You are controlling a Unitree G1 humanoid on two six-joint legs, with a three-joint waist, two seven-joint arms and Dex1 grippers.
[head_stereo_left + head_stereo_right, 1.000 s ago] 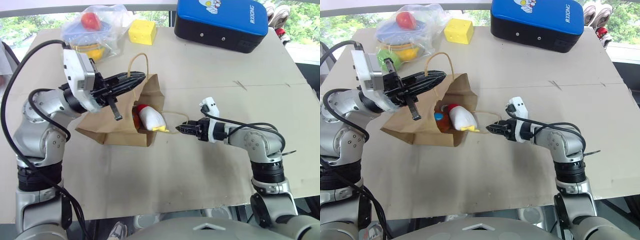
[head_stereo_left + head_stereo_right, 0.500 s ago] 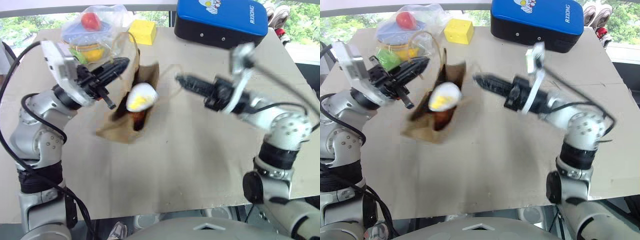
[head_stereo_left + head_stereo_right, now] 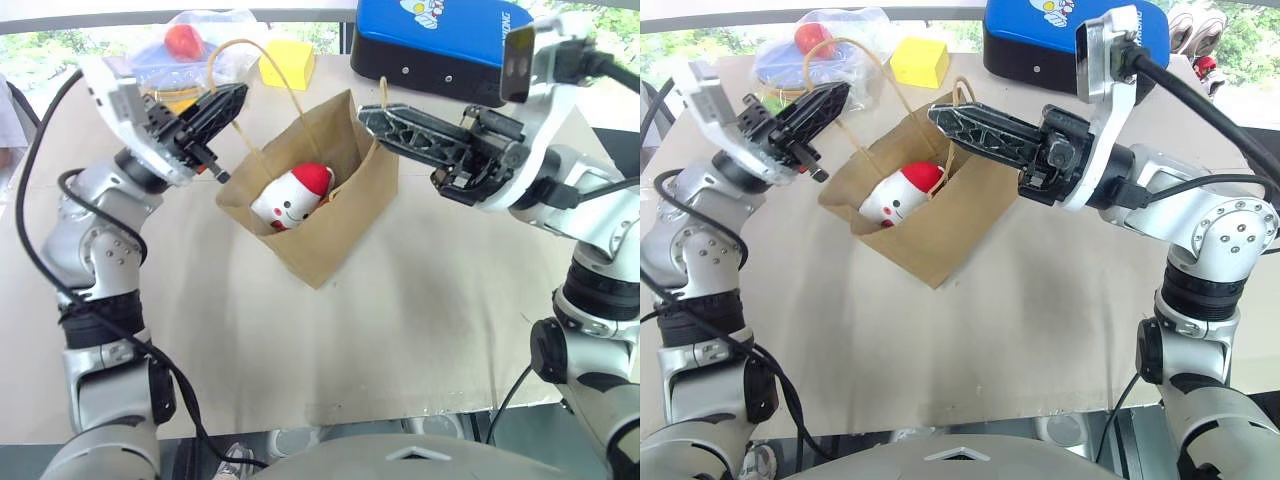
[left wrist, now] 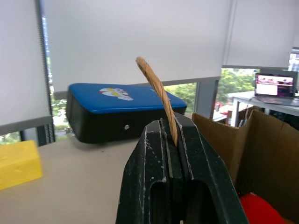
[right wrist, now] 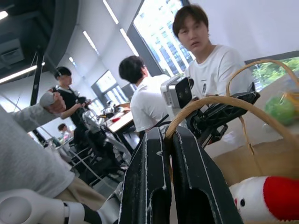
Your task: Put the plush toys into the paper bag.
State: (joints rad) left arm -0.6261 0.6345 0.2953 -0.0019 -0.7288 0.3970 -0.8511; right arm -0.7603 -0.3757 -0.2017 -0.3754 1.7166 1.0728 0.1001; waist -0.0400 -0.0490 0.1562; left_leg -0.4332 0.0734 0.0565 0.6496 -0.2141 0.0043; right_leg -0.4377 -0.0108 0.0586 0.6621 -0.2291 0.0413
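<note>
On the bench (image 3: 420,330), in your head views, the paper bag (image 3: 335,215) is standing open between both arms, with a blue case (image 3: 440,40), a yellow block (image 3: 285,65) and a clear plastic bag (image 3: 185,50) lying behind it. The white plush toy (image 3: 290,200) is sitting inside; the brown one is hidden. Your left gripper (image 3: 235,97) is clamping one cord handle (image 3: 235,45), your right gripper (image 3: 368,117) the other.

In your left wrist view, the closed fingers (image 4: 149,172) are pinching the cord, the bag's rim beside them.

In your right wrist view, the shut fingers (image 5: 145,177) are gripping the loop; people are sitting beyond.
</note>
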